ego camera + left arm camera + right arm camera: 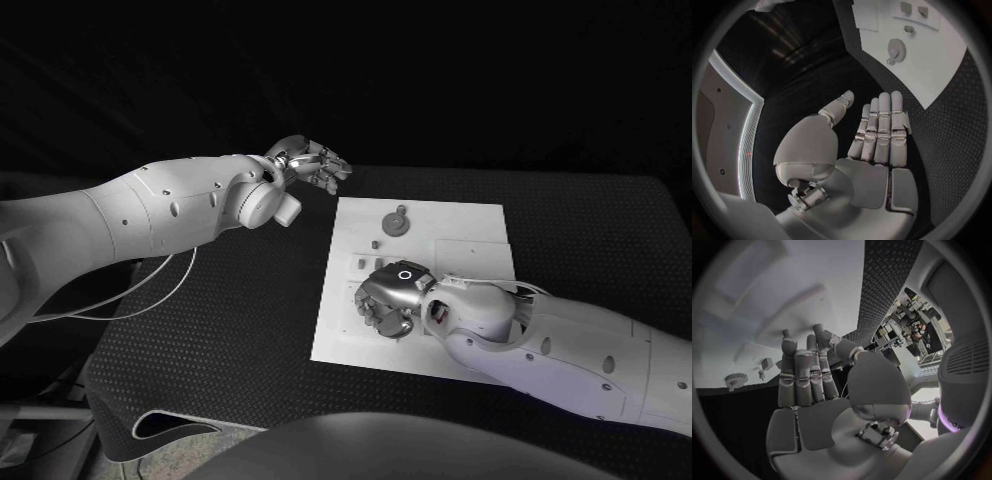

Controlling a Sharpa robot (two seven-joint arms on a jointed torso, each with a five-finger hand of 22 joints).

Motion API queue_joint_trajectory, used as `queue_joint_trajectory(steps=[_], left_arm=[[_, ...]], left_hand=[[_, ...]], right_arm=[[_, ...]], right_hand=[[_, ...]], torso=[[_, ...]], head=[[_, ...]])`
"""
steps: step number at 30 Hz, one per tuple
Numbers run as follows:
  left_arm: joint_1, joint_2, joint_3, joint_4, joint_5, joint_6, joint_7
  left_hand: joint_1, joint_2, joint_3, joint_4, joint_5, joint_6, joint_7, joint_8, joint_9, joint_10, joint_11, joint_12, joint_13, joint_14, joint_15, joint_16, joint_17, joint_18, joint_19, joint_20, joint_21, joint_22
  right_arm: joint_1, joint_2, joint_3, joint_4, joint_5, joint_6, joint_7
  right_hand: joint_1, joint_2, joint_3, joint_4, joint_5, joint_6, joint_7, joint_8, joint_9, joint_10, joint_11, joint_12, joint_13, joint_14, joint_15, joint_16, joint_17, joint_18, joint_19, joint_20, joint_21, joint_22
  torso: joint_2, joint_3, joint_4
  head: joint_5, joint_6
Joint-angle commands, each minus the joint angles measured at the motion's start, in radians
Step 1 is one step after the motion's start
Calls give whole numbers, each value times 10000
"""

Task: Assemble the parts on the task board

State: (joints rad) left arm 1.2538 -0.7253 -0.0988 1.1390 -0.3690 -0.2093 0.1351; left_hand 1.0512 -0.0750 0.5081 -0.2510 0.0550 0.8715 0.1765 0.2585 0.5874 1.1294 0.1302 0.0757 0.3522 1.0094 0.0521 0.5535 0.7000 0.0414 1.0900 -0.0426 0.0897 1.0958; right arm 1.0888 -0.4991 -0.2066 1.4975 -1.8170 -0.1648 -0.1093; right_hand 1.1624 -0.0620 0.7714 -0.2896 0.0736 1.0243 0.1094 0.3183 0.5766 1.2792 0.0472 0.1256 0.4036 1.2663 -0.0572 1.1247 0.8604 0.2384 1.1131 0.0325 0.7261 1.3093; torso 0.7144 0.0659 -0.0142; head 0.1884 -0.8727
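The right hand is lowered over the board's near left part, fingers curled, probably holding a part. The gear stands far. The left hand is kept clear, open.

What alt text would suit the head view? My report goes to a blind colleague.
The robot's right hand rests low over the near half of the white task board on a black table. Its left hand hovers open off the board's far left corner. A round gear-like part lies near the board's far edge.
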Motion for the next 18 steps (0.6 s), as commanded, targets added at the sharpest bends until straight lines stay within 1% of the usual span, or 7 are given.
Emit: queue_joint_trajectory(steps=[1,5,6,8,12,15,18], left_arm=[[16,6,9,27,58,114,56],[16,-14,9,31,58,139,34],[16,-17,9,32,58,146,23],[16,-16,9,28,58,157,19],[16,-20,9,20,58,154,16],[16,-19,9,19,58,147,14],[16,-16,9,20,58,145,13]], left_hand=[[-101,1,-12,56,-32,-61,12,-16,-13,-77,16,6,-16,64,25,-68,15,208,57,-21,-49,10],[-102,0,-13,57,-32,-62,12,-16,-14,-77,16,6,-16,64,25,-70,17,207,57,-20,-50,11],[-102,-1,-13,57,-32,-62,12,-16,-14,-77,17,6,-16,64,26,-70,18,207,57,-20,-51,11],[-103,-1,-14,58,-32,-62,12,-16,-14,-77,17,7,-16,64,26,-71,19,207,58,-20,-51,12],[-104,-2,-15,59,-32,-64,13,-16,-14,-79,17,6,-17,63,26,-73,20,207,57,-20,-53,12],[-105,-3,-16,60,-32,-65,13,-17,-14,-81,18,6,-18,63,27,-75,22,207,57,-19,-54,13],[-106,-6,-17,60,-32,-69,14,-18,-15,-85,19,4,-19,62,27,-77,24,207,57,-19,-56,13]], right_arm=[[-104,-22,-109,-90,104,461,9],[-103,-57,-110,-122,266,205,-38],[-103,-70,-110,-126,295,53,-52],[-103,-90,-110,-123,295,-39,-105],[-102,-109,-110,-153,370,-209,-104],[-101,-110,-110,-160,420,-325,-58],[-101,-135,-110,-155,482,-527,-29]], right_hand=[[-8,65,33,-5,63,60,0,56,261,22,33,-41,0,-37,-35,48,-17,234,-63,-37,15,192],[-123,-152,-55,6,58,-94,74,-41,260,-141,96,-166,8,-89,27,43,-27,234,-120,-7,0,194],[-206,-354,-124,38,53,-192,120,-94,253,-225,127,-222,0,-100,63,46,-29,234,-123,7,1,194],[-264,-587,-163,80,62,-468,229,-244,216,-377,191,-323,-17,-116,118,50,-33,234,-121,18,-3,187],[-445,-1061,-294,252,51,-818,377,-415,213,-588,287,-470,-20,-186,212,61,-40,234,-148,54,-26,183],[-601,-1187,-692,218,36,-1216,567,-599,196,-937,423,-611,-50,-316,340,113,-10,234,-239,73,-36,198],[-597,-1398,-850,197,51,-1563,712,-766,156,-1261,533,-630,-86,-529,448,138,15,234,-388,126,-80,200]], torso=[[-1,1,-4],[-4,1,-8],[-4,0,-7],[-4,0,2],[-8,4,-1],[-6,6,-8],[-5,14,-9]], head=[[6,1],[12,1],[18,1],[17,1],[7,1],[7,1],[11,1]])
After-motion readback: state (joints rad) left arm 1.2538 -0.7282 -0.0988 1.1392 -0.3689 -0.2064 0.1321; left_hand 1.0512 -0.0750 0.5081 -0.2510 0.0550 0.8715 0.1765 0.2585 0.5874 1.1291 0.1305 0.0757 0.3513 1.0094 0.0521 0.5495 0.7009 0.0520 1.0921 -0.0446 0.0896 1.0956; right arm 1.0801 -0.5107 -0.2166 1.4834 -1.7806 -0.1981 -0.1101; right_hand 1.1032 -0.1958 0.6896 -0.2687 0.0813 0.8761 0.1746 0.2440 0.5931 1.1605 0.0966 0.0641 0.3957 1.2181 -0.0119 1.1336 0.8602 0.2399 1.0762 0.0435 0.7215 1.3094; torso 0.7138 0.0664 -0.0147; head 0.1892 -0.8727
